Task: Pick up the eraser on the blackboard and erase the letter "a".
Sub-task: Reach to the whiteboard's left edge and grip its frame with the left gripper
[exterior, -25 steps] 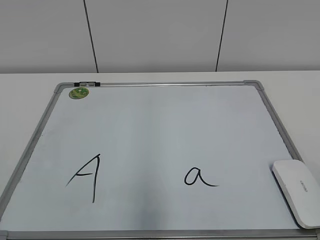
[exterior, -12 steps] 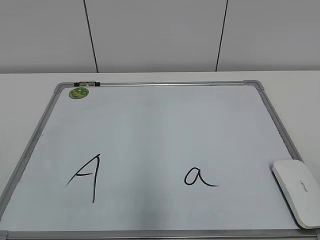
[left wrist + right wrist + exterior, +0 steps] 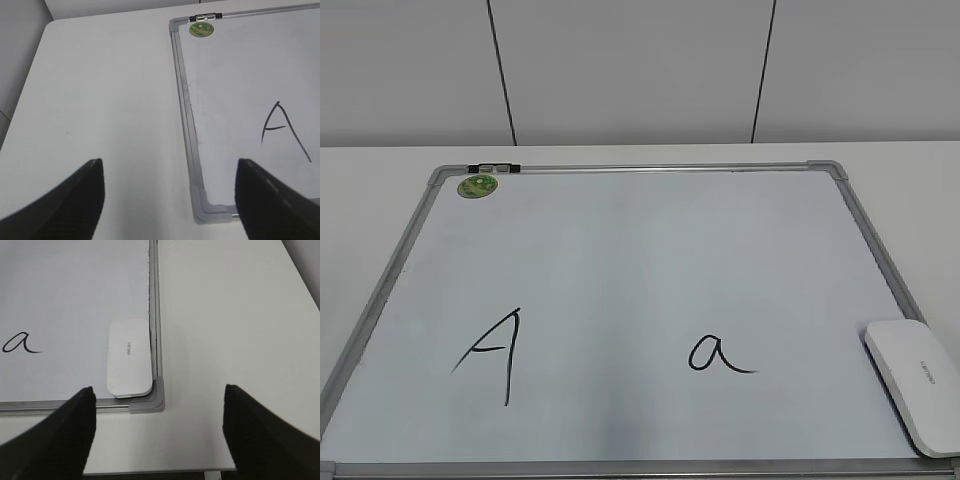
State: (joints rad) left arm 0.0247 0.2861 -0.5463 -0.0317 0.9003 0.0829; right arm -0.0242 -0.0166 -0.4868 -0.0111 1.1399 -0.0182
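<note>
The white eraser (image 3: 912, 385) lies flat on the blackboard (image 3: 620, 250) in its near right corner; it also shows in the right wrist view (image 3: 129, 357). The letter "a" (image 3: 717, 354) is written left of the eraser and shows at the left edge of the right wrist view (image 3: 20, 343). My right gripper (image 3: 160, 427) is open and empty, above the table just in front of the board's near right corner. My left gripper (image 3: 167, 192) is open and empty, above the table beside the board's near left corner. Neither gripper shows in the exterior view.
A capital "A" (image 3: 492, 352) is written on the board's left half. A round green magnet (image 3: 478, 185) sits at the far left corner by a small clip (image 3: 493, 168). The board's frame (image 3: 187, 125) is raised. The table edge (image 3: 150, 472) lies close below my right gripper.
</note>
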